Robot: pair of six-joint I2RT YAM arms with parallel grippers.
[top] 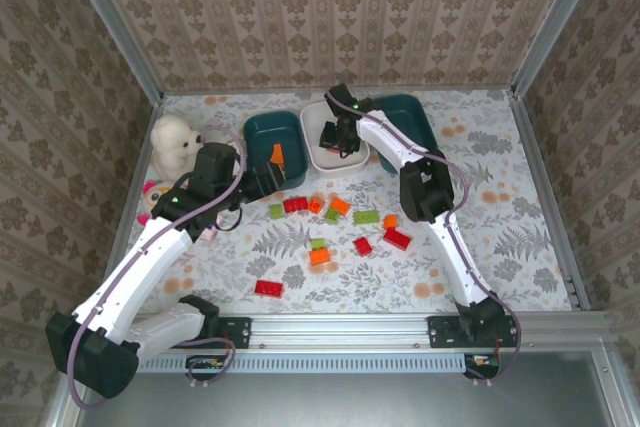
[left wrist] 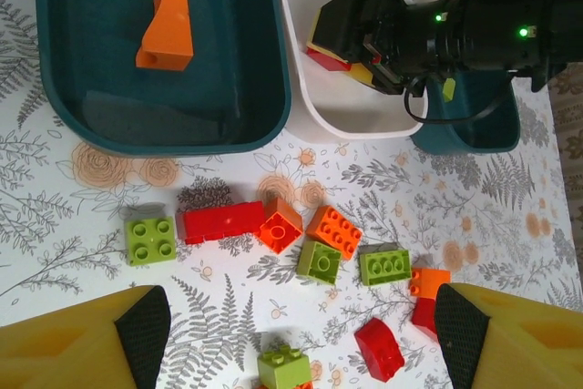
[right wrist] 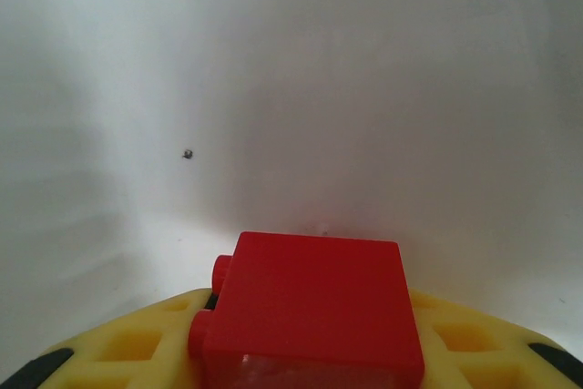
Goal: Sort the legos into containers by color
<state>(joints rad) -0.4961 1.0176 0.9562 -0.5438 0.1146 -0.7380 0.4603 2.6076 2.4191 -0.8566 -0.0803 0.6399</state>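
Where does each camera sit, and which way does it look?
Top external: above, behind, looking down at the table; left arm and right arm show.
Left wrist: on the left arm, above loose legos; yellow fingers at bottom.
Right wrist: facing the white tub's floor; red lego between its fingers.
Shared: first two show the orange lego in a teal tub.

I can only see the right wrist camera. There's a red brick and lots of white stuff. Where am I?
Observer: Your right gripper, the red brick between its fingers, is down inside the white tub, the middle of three.
Kid: What's in the tub on the left?
Observer: The left teal tub holds one orange brick.
Kid: Any more bricks to sort?
Observer: Yes, red, orange and green loose bricks lie on the table in front of the tubs, beneath the open left gripper.
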